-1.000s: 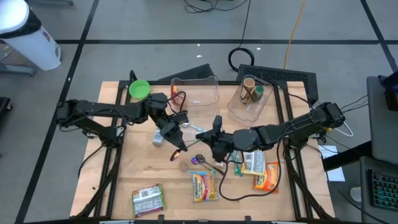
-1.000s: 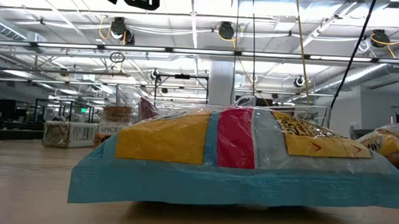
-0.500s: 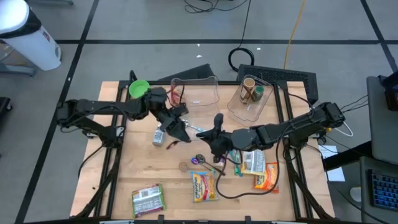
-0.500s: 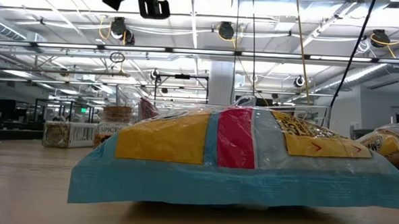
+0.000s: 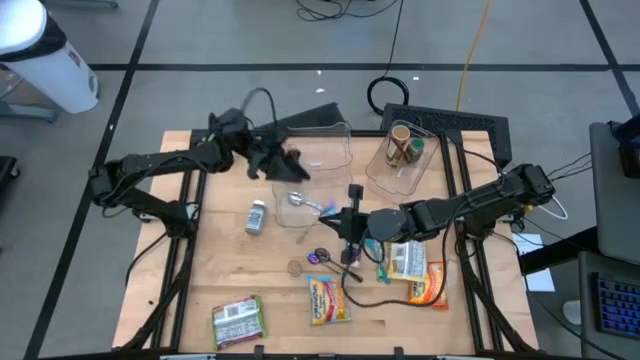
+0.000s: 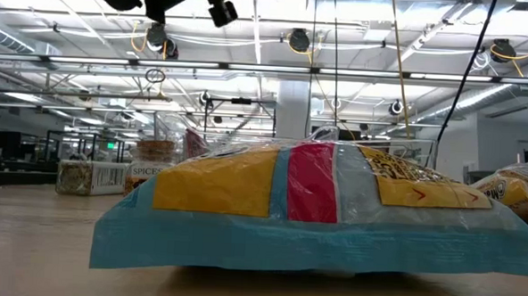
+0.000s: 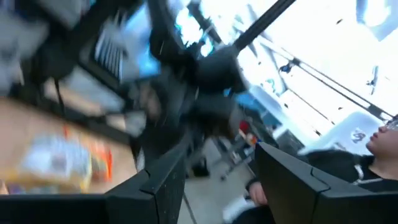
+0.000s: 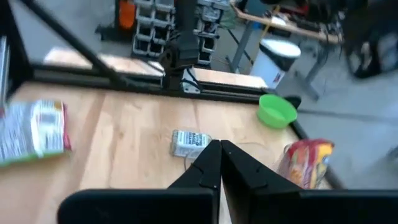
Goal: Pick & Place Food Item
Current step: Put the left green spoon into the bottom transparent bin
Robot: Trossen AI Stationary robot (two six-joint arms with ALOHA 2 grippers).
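Red snack packet (image 8: 308,163) stands upright near the green bowl (image 8: 277,111), at the clear bin's (image 5: 330,150) left end. Left hand (image 5: 290,168) hovers above that end, fingers apart, empty. Right hand (image 5: 350,215) mid-desk (image 5: 200,280), clenched on nothing, near the spoon (image 5: 297,200).

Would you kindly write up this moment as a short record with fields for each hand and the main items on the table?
left hand: raised over the clear bin, fingers apart, nothing seen between them
right hand: shut, high over mid-table, beside the spoon
green bowl: by the table's far left corner
small jar: lying on the table
yellow packet: near front edge
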